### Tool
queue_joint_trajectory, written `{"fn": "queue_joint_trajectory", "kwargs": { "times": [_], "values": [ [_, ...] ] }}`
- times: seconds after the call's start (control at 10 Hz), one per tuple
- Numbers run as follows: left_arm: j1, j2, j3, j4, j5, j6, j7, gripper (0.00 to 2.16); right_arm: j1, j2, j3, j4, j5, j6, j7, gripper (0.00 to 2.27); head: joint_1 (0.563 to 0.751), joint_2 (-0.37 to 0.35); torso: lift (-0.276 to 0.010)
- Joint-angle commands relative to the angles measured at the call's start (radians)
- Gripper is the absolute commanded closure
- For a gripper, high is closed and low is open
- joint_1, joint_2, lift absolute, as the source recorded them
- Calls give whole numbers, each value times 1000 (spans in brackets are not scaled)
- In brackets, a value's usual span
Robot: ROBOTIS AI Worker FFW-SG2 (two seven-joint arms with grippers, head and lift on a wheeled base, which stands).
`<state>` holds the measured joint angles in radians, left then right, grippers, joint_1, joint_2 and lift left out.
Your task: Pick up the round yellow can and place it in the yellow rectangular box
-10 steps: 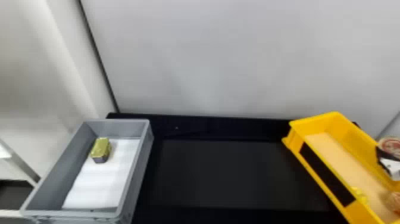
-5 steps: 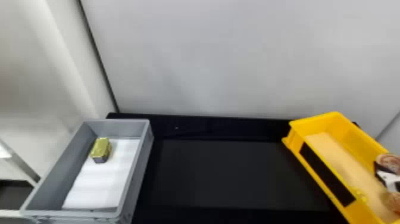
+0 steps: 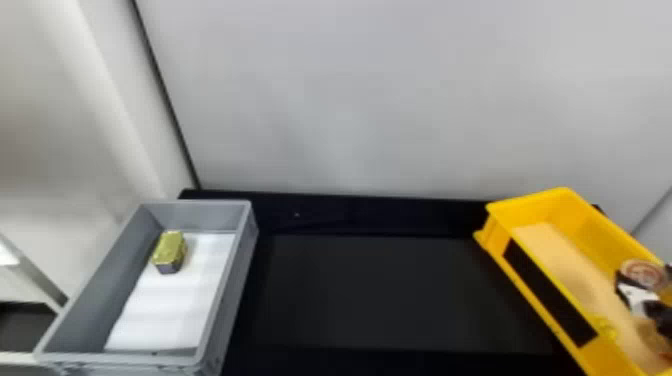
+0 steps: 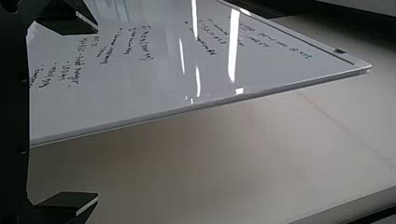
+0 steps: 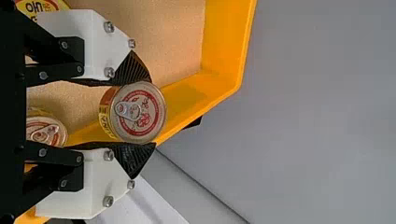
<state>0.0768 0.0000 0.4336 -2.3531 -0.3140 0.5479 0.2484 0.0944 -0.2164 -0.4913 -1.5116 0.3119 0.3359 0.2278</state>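
Motion toward the yellow rectangular box marks this moment: against the earlier head frames, the round yellow metal can (image 3: 642, 272) has dropped toward six o'clock, then edged toward nine, so it now shows over the box instead of beyond its edge. That looks like the placing step, nearly finished. The release seems to be what remains; how high the can hangs above the box floor I cannot tell.

It is short, with a yellow printed side and a pale lid ringed in red, its silver pull tab lying flat. The lid faces roughly upward, and the right gripper (image 5: 150, 113) has its black ribbed fingers clamped on the can's opposite sides.

Around it, the yellow plastic box (image 3: 545, 295) sits at four o'clock in the head view. Inside it, the right wrist view shows a second can with a red-printed lid (image 5: 44, 133) and a yellow-topped container (image 5: 39, 6). Lowering gently would be wise, since the can is near the wall and might catch it or tip.

Farther out, across the black worktop (image 3: 400, 295), a grey plastic crate (image 3: 225, 295) at eight o'clock holds a gold-topped block (image 3: 170, 250) on a white sheet. The left gripper (image 4: 97, 114) is parked, fingers wide apart, facing a white board (image 4: 140, 88).
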Motion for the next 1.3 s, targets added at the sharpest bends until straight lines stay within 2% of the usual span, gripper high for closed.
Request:
{"fn": "queue_joint_trajectory", "kwargs": {
  "times": [0.0,0.4,0.9,1.2],
  "values": [
    [0,-3,-2,0,-1,0,0,30,-16,-1,17,28,-26,5,-21,702,694,14,-61],
    [0,-3,-1,0,-1,0,0,30,-13,-5,25,24,-46,-9,-41,487,694,14,-61],
    [-2,-3,-1,0,-2,0,0,30,-15,-8,28,27,-71,-3,-48,323,694,14,-61],
    [-3,-3,-2,1,-5,0,-1,30,-16,-12,34,28,-94,-1,-47,308,694,14,-61]
  ]
}}
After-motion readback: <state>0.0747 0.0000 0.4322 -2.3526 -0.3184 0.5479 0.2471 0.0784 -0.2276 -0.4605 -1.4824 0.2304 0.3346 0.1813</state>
